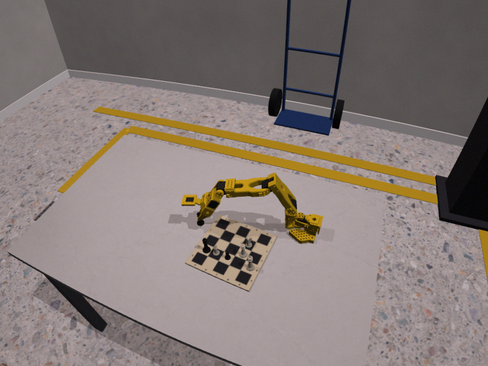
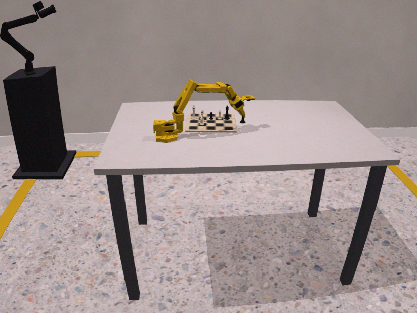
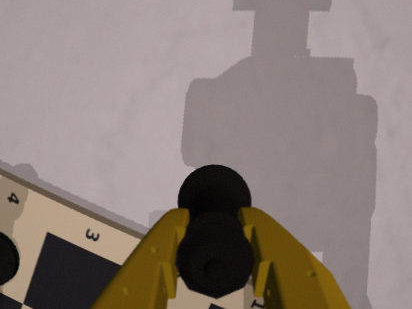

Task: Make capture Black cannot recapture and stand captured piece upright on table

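Observation:
My gripper (image 1: 199,217) (image 2: 242,116) (image 3: 215,221) is shut on a black piece (image 1: 200,222) (image 2: 242,120) (image 3: 214,186), roughly upright beside the chessboard (image 1: 209,263) (image 3: 45,211), off its numbered edge. Its base is low at the table; I cannot tell whether it touches. On the board stand a tall black piece (image 1: 206,247) (image 2: 226,113), a small white piece (image 1: 216,251) (image 2: 219,114) beside it and a small black piece (image 1: 227,256) (image 2: 210,115). Towards the arm's base side stand white pieces (image 1: 243,251) (image 1: 250,264) (image 1: 249,243), all upright.
The yellow arm (image 1: 248,188) (image 2: 210,88) arches along the board's side from its base. The tall black piece is the board piece nearest the held one. A second, black arm (image 2: 17,18) stands on a pedestal (image 2: 34,121) away from the table.

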{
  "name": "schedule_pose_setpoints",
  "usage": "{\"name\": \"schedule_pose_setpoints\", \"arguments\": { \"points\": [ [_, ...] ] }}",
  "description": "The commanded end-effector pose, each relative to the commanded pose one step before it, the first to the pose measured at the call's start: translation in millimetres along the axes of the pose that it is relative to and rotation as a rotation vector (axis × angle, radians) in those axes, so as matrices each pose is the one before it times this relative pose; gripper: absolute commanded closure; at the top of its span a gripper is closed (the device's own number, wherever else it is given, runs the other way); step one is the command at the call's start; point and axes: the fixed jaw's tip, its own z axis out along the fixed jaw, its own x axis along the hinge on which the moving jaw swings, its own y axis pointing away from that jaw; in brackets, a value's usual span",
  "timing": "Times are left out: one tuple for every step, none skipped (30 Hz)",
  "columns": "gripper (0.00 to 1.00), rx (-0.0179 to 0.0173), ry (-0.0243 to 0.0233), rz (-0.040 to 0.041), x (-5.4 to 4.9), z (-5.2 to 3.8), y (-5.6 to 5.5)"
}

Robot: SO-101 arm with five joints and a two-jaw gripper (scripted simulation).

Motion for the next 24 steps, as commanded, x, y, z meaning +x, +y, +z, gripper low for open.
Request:
{"name": "schedule_pose_setpoints", "arguments": {
  "points": [
    [1.00,-0.00465,-0.02600,-0.01155,-1.56,-0.014,2.55],
    [1.00,0.00000,0.00000,0.00000,0.54,0.908,0.01],
    [1.00,0.00000,0.00001,0.00000,0.48,0.791,0.00],
    [1.00,0.00000,0.00000,0.00000,0.41,0.674,0.00],
    [1.00,0.00000,0.00000,0.00000,0.00,0.000,0.00],
    [1.00,0.00000,0.00000,0.00000,0.00,0.000,0.00],
    [1.00,0.00000,0.00001,0.00000,0.35,0.564,0.00],
    [1.00,0.00000,0.00000,0.00000,0.28,0.456,0.00],
    [1.00,0.00000,0.00001,0.00000,0.22,0.358,0.00],
    [1.00,0.00000,0.00000,0.00000,0.17,0.266,0.00],
    [1.00,0.00000,0.00001,0.00000,0.12,0.187,0.00],
    [1.00,0.00000,0.00000,0.00000,0.07,0.117,0.00],
    [1.00,0.00000,0.00001,0.00000,0.04,0.063,0.00],
    [1.00,0.00000,-0.00001,0.00000,0.01,0.023,0.00],
    [1.00,0.00000,0.00001,0.00000,0.00,0.004,0.00],
    [1.00,-0.00002,0.00000,-0.00003,0.04,0.023,0.01],
    [1.00,-0.00012,0.00002,-0.00020,0.26,0.136,0.08],
    [1.00,-0.00026,0.00003,-0.00042,0.54,0.286,0.17],
    [1.00,-0.00038,0.00007,-0.00062,0.81,0.417,0.24],
    [1.00,-0.00045,0.00007,-0.00074,0.96,0.485,0.29],
    [1.00,-0.00045,0.00008,-0.00074,0.98,0.479,0.29],
    [1.00,0.00000,0.00000,0.00000,0.00,0.000,0.00],
    [1.00,0.00000,0.00000,0.00000,0.00,0.000,0.00],
    [1.00,-0.00038,0.00006,-0.00062,0.83,0.398,0.24]
  ]
}}
